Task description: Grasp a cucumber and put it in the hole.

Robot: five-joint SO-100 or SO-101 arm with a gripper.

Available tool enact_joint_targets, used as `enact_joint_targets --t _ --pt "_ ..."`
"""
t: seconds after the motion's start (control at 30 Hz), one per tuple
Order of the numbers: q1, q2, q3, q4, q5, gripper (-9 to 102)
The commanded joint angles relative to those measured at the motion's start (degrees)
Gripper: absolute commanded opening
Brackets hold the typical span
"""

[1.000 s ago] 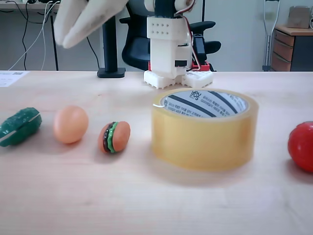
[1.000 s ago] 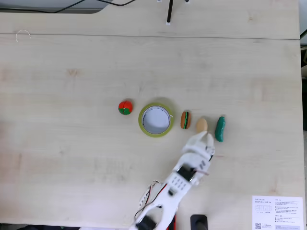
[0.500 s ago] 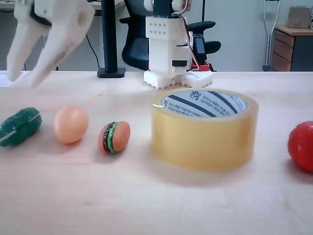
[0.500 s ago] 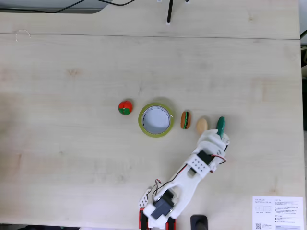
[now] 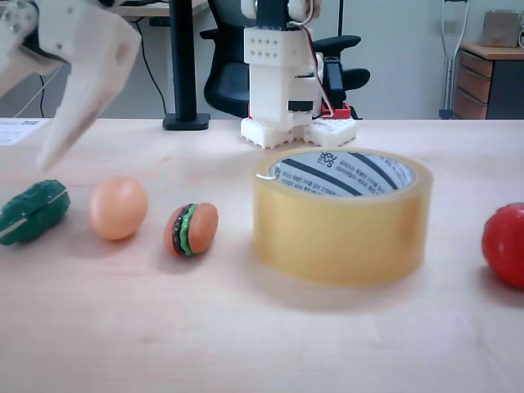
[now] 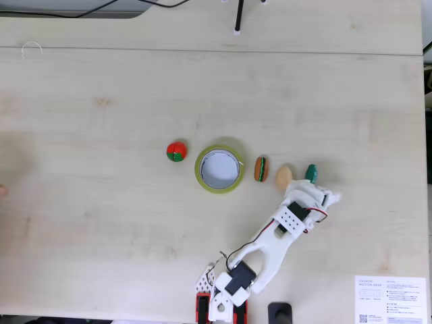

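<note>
The arm reaches out low over the table, its gripper (image 6: 322, 196) spread open and empty. The cucumber (image 5: 33, 212) lies on the table just below the fingertips, untouched; the hole (image 6: 219, 169) sits well off to the side.

Black office chair (image 5: 225, 78), wooden drawers (image 5: 491, 82), white wall (image 5: 401, 49)
</note>
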Motion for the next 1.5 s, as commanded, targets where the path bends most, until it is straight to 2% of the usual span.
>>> enact_joint_targets --t 0.0,0.1,0.3,0.5,0.9,1.13,1.27,1.47 --pt "0.88 0.26 -4.75 0.7 -0.44 45" --pt "0.88 -0.18 -4.75 1.49 -0.09 51" --pt "0.88 -0.62 -4.75 2.81 1.67 51" --pt "0.7 -0.97 -4.75 2.99 4.39 63" --pt "-1.23 -4.31 -5.01 2.99 10.2 59" --pt "-2.2 -7.56 -9.49 2.29 9.67 55" --pt "-2.2 -8.7 -11.34 2.2 4.57 53" --pt "-3.16 -8.79 -12.66 4.31 5.1 49"
